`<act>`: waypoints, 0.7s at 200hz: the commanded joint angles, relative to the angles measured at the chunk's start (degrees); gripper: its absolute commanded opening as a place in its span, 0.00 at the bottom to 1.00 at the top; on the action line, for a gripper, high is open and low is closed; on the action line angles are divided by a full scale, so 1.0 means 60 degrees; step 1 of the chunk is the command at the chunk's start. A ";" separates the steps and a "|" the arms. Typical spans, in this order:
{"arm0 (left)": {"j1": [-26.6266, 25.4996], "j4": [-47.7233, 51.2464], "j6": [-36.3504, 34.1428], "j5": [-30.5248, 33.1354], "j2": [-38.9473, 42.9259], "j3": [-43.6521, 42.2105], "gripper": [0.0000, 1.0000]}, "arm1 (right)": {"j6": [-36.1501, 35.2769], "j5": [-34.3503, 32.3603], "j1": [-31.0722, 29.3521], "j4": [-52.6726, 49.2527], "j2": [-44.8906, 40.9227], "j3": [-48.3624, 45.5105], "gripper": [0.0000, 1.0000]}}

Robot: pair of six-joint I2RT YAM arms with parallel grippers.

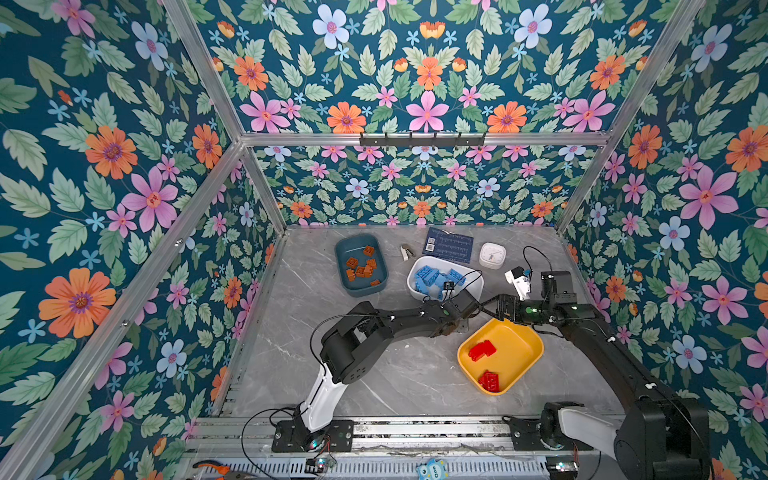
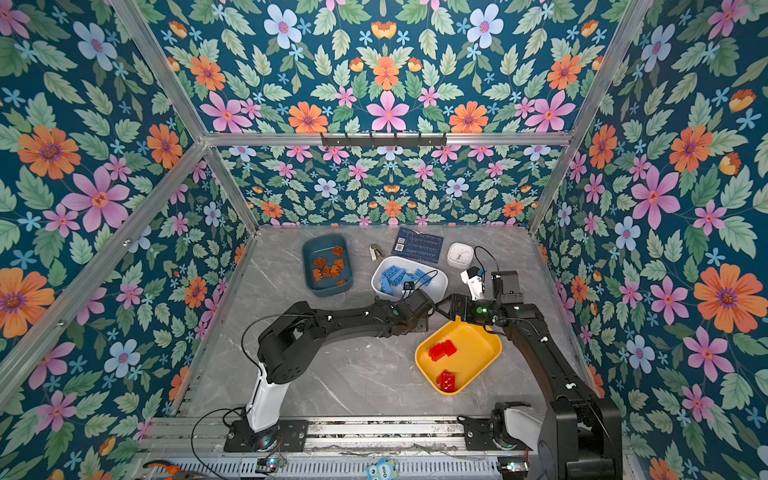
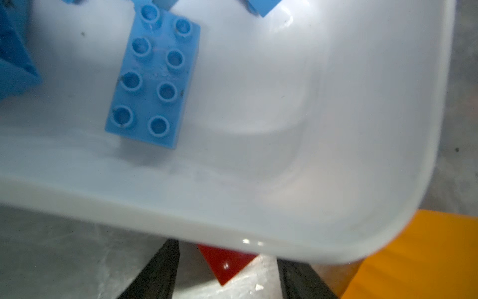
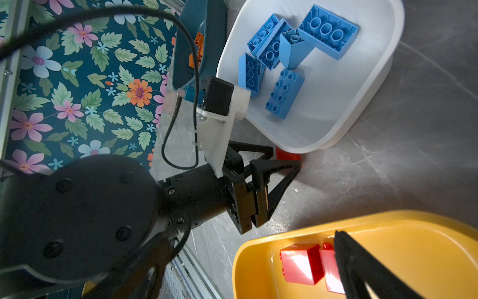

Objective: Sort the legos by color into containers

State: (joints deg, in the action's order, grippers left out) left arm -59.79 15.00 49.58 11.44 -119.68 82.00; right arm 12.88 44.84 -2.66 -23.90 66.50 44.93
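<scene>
Legos (image 1: pixel 482 349) lie almost all sorted by color in three containers on a grey marbled desk (image 1: pixel 395 374), seen from above inside a booth with floral walls (image 1: pixel 124 166). The black left arm (image 1: pixel 374 328) and right arm (image 1: pixel 602 345) reach in from the near edge and meet toward the right of the desk.

A dark teal tub (image 1: pixel 353 245) sits at the far left. A white tub (image 1: pixel 415 291) sits at the far middle, and a shallower yellow tub (image 1: pixel 515 345) is nearer, on the right.

The left end effector (image 4: pixel 284 157) is low, just beside the white tub's near rim. Its jaws stand apart on either side of a lone red brick (image 3: pixel 225 261), which lies on the desk between the white and yellow tubs. A gap shows on each side of the brick.

The right end effector (image 1: pixel 490 309) hovers over the yellow tub's far edge. Its jaws are wide open.

Orange-brown bricks (image 1: pixel 360 266) lie in the teal tub and blue bricks (image 4: pixel 282 93) in the white one. Red bricks (image 1: pixel 489 380) lie in two small clusters in the yellow one.
</scene>
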 commanded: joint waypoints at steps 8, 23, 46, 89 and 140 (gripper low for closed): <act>-0.0029 -0.0157 0.0411 0.0463 -0.0147 -0.0054 0.62 | -0.0128 0.0112 -0.0003 0.0158 -0.0020 -0.0036 0.99; -0.0042 -0.0050 0.0444 0.0635 -0.0234 -0.0067 0.61 | -0.0135 0.0129 -0.0011 0.0160 -0.0031 -0.0035 0.99; -0.0072 0.0271 0.0423 0.0993 -0.0248 -0.0090 0.59 | -0.0120 0.0199 -0.0009 0.0175 -0.0036 -0.0039 0.99; -0.0073 0.0839 0.0278 0.1370 0.0114 -0.0289 0.57 | -0.0068 0.0220 -0.0005 0.0192 -0.0112 -0.0097 0.99; -0.0100 0.1020 -0.0253 0.1551 0.0464 -0.0437 0.56 | -0.0038 0.0241 -0.0002 0.0291 -0.0119 -0.0141 0.99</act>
State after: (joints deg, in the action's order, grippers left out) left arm -60.38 20.53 50.70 19.53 -117.67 79.53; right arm 12.93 45.43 -2.63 -23.70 65.95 44.45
